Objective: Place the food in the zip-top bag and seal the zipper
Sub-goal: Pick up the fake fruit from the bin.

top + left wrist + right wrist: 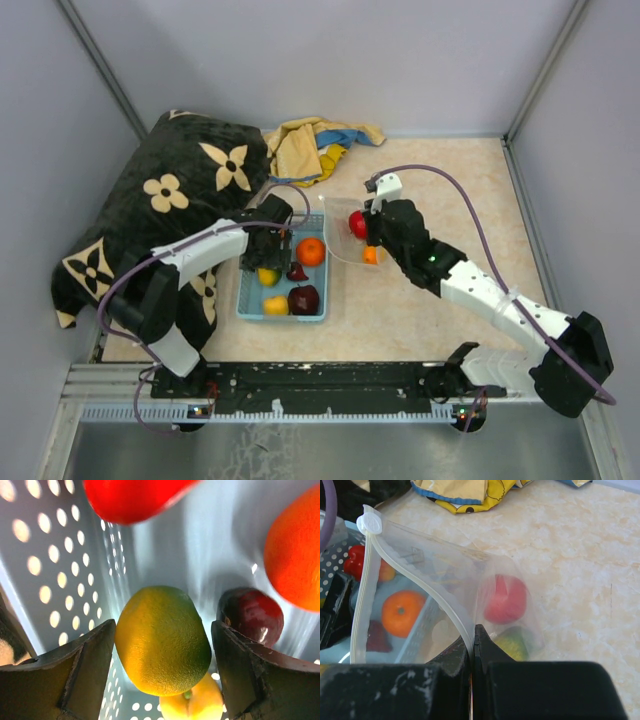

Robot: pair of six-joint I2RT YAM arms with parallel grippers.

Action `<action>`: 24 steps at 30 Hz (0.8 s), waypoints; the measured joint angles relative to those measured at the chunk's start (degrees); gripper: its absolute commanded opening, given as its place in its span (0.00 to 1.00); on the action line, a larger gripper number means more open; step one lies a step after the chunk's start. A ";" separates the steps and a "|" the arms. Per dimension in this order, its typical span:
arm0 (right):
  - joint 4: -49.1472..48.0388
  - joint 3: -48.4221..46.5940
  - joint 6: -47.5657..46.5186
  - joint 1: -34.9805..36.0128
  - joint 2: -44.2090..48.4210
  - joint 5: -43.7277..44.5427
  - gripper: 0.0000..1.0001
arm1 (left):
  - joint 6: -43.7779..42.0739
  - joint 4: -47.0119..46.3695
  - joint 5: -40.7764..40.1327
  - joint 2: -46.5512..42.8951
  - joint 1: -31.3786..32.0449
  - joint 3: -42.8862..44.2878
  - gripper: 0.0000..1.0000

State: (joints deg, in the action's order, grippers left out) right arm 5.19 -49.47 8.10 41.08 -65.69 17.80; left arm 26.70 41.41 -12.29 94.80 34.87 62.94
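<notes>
Left gripper (162, 630) is wide open around the yellow-green fruit (160, 647) in the blue basket (60, 555). Right gripper (472, 634) is pinched on the zip-top bag (450, 565) at its zipper (364, 580). There's a red fruit (505, 599) inside, maybe a blurry greenish one too.

Quick tally: one blue basket (283, 318), one clear bag (340, 235). Basket has six I can count: one orange (311, 251), one yellow-green fruit (268, 276), one yellow fruit (275, 305), one red fruit (130, 497), two dark maroon fruits (304, 298). Bag has three: one pinkish-red fruit (505, 599), one greenish fruit (512, 644), one orange fruit. Two cloths: a black flowered blanket (170, 190), a yellow-blue rag (310, 145).
</notes>
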 measured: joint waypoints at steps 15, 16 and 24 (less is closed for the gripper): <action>0.00 0.00 0.00 0.00 -0.04 -0.11 0.01 | 0.52 -5.64 1.77 -0.35 -1.77 -3.02 0.58; 0.00 0.00 0.00 0.00 -0.04 -0.13 0.02 | 0.52 -5.66 1.79 -0.66 -1.77 -3.34 0.54; 0.00 0.00 0.00 -0.02 -0.04 -0.37 0.01 | 0.46 -5.44 1.88 -5.97 -1.77 -4.13 0.42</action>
State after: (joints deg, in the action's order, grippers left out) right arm 5.19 -49.47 8.10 41.06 -65.73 17.43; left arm 27.16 35.97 -10.41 88.84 33.10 58.81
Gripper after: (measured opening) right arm 0.014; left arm 0.659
